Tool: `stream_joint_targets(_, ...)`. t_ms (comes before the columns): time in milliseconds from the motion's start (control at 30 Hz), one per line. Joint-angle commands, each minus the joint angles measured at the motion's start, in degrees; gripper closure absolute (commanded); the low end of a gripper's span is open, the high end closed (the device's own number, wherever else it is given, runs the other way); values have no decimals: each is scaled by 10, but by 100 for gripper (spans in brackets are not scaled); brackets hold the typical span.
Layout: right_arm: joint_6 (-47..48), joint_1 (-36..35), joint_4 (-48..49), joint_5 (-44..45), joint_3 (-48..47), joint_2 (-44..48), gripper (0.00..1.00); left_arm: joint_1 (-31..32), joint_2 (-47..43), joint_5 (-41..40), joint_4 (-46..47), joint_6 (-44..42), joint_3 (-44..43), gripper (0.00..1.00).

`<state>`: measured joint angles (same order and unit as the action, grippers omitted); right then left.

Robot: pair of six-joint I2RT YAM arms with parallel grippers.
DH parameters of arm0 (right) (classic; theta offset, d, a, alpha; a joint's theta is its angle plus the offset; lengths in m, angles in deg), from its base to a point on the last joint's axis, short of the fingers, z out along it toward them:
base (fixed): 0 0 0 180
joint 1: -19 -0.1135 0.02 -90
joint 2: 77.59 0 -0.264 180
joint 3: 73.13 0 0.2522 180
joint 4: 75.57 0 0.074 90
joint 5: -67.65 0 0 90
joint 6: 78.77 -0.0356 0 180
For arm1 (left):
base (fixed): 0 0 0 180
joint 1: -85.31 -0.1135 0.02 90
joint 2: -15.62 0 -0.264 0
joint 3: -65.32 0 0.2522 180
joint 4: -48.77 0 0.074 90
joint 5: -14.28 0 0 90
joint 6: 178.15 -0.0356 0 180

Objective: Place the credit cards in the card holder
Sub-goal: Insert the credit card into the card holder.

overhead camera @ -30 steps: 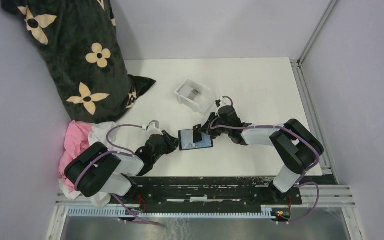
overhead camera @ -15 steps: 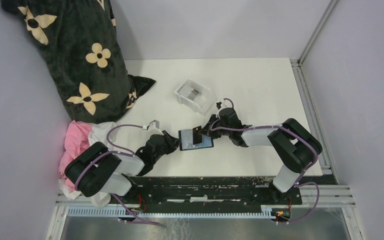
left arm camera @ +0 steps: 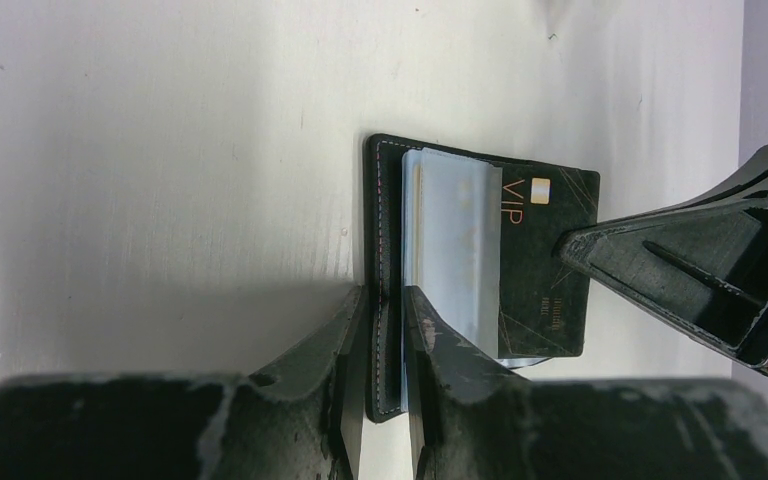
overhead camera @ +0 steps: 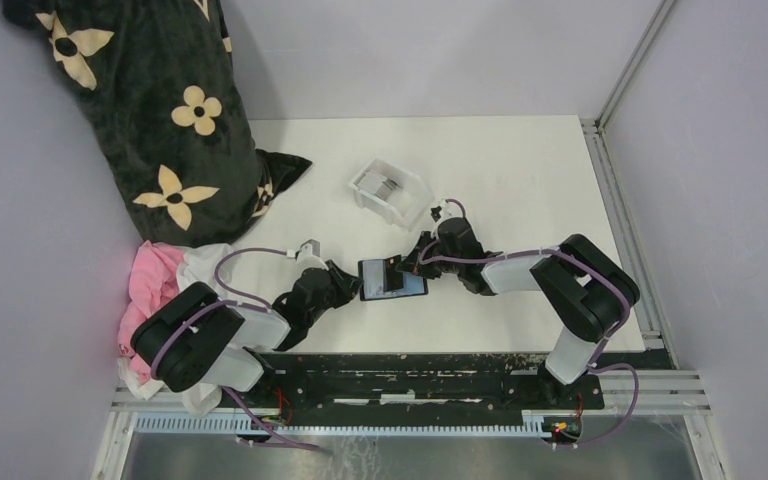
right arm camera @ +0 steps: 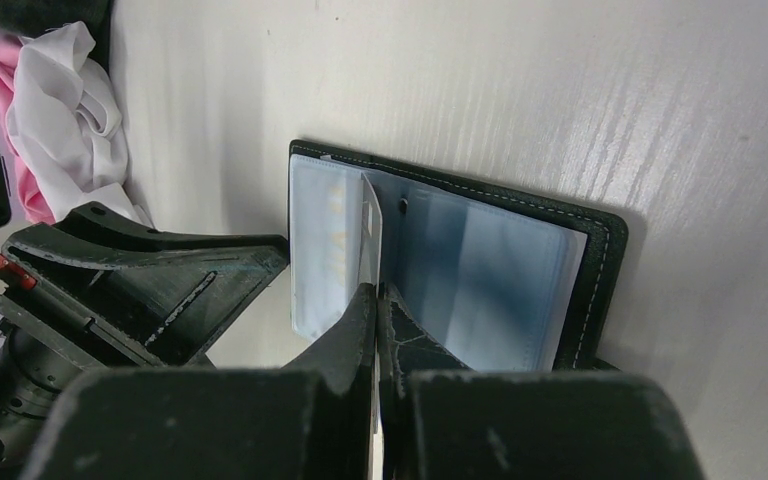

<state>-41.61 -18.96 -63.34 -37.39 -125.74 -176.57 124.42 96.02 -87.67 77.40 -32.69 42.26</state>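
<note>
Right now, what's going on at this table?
The left gripper pinches one edge of the open card holder, which lies flat on the table. The right gripper holds a card on edge, its far end at the holder's clear sleeves and not fully in. More cards sit in the clear tray farther back.

Card holder point(left arm camera: 383, 190) is black with pinkish stitching and pale blue-grey sleeves. The credit card point(left arm camera: 550, 260) is black too, with coppery VIP lettering. My left gripper point(left arm camera: 385, 298) is scuffed black. Table point(left arm camera: 160, 150) is white, pillow point(overhead camera: 150, 100) is black with cream flowers.
</note>
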Motion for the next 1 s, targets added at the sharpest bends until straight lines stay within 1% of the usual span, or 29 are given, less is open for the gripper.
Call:
stream_joint_targets(0,12,1,11,-6,7,-15,99,8,14,0,-14,-19,-11,73)
stream_joint_targets(367,17,-9,5,11,2,-33,99,16,25,2,-14,-19,-19,74)
stream_joint_targets(633,33,-36,-49,61,-17,-31,99,26,33,0,-14,-19,-23,74)
stream_joint_targets(700,34,-41,-62,70,-21,-34,96,28,34,-1,-13,-19,-23,74)
stream_joint_targets(867,40,-48,-92,97,-23,-25,83,29,31,-3,-8,-19,-18,74)
stream_joint_targets(967,41,-51,-108,96,-35,-30,80,30,33,-1,-5,-17,-18,74)
